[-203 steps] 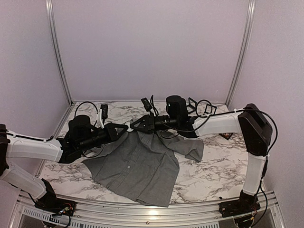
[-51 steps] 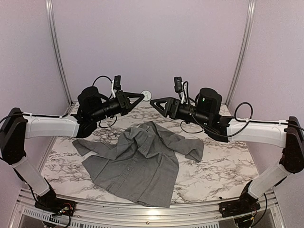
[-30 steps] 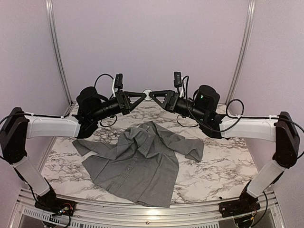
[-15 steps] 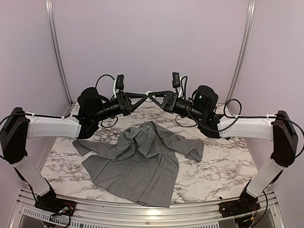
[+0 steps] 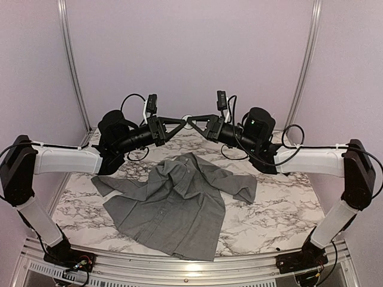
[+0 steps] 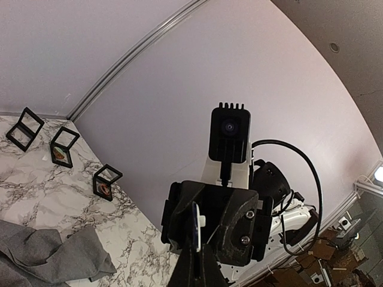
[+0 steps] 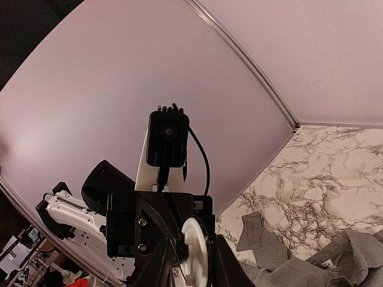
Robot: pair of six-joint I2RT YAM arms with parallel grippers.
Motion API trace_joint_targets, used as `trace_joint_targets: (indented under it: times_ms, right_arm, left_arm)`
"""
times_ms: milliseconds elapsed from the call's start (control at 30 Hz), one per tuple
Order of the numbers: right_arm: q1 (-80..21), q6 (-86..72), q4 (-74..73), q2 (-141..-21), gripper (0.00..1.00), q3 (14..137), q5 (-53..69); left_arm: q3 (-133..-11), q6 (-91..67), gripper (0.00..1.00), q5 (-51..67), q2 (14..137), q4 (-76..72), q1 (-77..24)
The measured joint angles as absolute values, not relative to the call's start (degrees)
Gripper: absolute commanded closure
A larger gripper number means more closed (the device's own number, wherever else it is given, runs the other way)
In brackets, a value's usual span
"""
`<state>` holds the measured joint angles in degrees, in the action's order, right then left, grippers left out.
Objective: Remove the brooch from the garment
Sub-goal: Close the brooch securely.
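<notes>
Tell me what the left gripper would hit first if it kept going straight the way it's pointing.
Probably the right arm's black two-finger gripper, facing the left gripper tip to tip. The small white round brooch sits between their tips, though depth is unclear.

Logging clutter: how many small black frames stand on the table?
3, in a row in the left wrist view: left frame, middle frame, right frame. Others may be hidden.
</notes>
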<state>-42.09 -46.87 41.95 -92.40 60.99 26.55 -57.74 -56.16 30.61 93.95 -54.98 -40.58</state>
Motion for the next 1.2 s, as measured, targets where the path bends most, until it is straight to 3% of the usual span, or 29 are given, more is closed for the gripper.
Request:
trace_joint_targets:
  times_ms: [133,400,533,867,1000,1200]
  right_arm:
    - [-42.09,-47.20,42.09,-92.42,0.85,60.99,26.52]
    - [-42.06,-47.83,42.87,-93.01,0.83,60.97,26.57]
    - [-42.04,-48.01,42.85,-93.12,0.75,60.99,26.79]
    - [-41.98,-47.03,43.03,-92.84,0.34,60.47,27.14]
    - [-41.93,-46.46,43.33,-91.55,0.31,58.46,26.92]
    - [-41.93,-46.54,45.30,-89.91,0.33,55.00,26.94]
  left_arm:
    - [-57.74,-55.77,1.00,30.59,93.95,-54.94,-40.66]
    - [-57.74,-54.15,1.00,30.39,93.80,-54.22,-40.69]
    - [-57.71,-53.58,1.00,30.06,93.67,-53.60,-40.69]
    - [-57.67,-53.60,1.00,28.21,93.65,-52.01,-40.95]
    - [-57.67,-53.76,1.00,27.64,93.65,-51.99,-40.95]
    - [-57.67,-53.87,1.00,27.33,93.65,-52.01,-40.95]
